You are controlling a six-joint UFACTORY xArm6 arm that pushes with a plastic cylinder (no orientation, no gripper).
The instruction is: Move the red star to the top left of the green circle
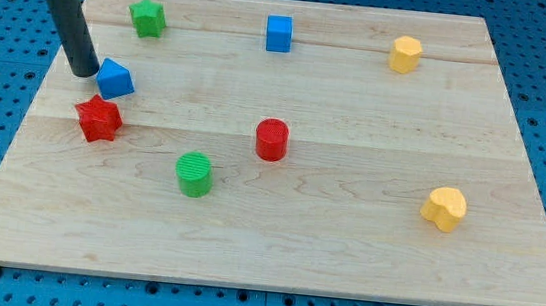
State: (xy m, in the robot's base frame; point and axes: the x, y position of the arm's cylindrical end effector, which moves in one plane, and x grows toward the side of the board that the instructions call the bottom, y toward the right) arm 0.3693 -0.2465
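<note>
The red star (98, 119) lies at the view's left on the wooden board (345, 240). The green circle (194, 175) stands lower and to its right, a gap between them. My tip (84, 72) is at the view's upper left, above the red star and just left of a blue wedge-shaped block (115, 80), close to or touching it. The blue block sits directly above the red star, nearly touching it.
A green star (147, 17) is at the top left, a blue cube (279, 33) at top centre, a yellow hexagon-like block (406, 54) at top right. A red cylinder (271, 139) stands mid-board. A yellow heart (444, 208) lies at the lower right.
</note>
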